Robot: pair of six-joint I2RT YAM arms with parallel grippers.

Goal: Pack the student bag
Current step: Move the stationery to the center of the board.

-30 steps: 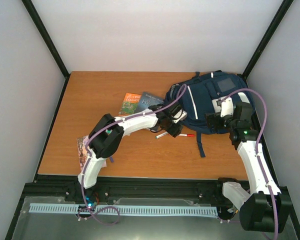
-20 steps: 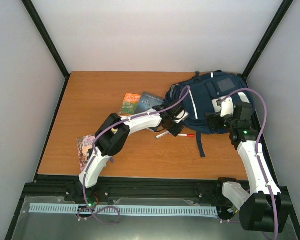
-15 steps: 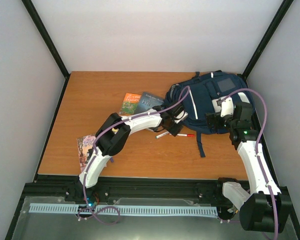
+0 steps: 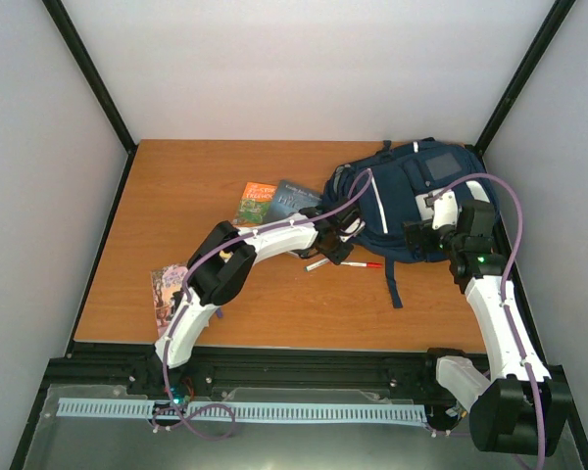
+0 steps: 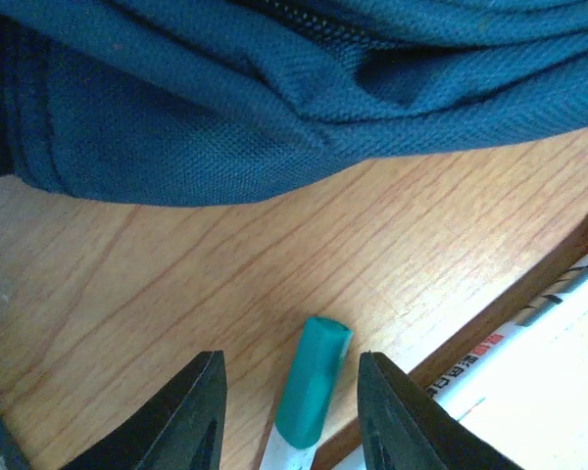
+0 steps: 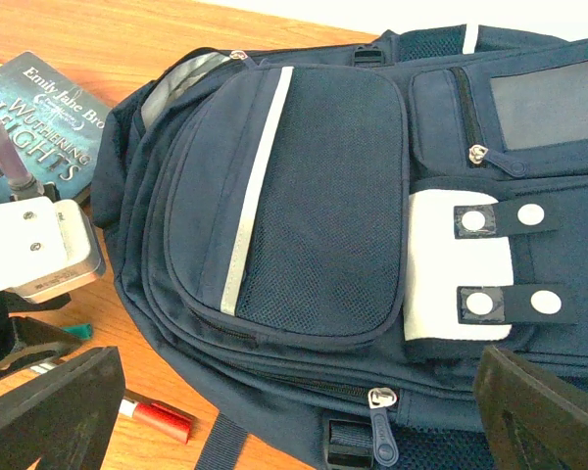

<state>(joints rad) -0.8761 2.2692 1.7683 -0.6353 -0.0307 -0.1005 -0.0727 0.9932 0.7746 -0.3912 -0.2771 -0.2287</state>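
Top external: large navy-blue, white-striped fabric backpack (image 4: 412, 186) lies at the far right of the brown wooden table (image 4: 176, 196). Left gripper (image 4: 341, 238) sits low at the bag's near-left edge. Right gripper (image 4: 418, 235) hangs over its near side. Two paperback books (image 4: 274, 202) lie just left of the bag.

Left wrist: jaws apart, flanking a teal-capped white marker (image 5: 314, 387), with a gap on each side. Bag fabric lies just beyond.

Right wrist: jaws spread wide, gripping nothing, above the bag's pockets. Red-capped marker (image 6: 157, 416) beside the bag's near edge.
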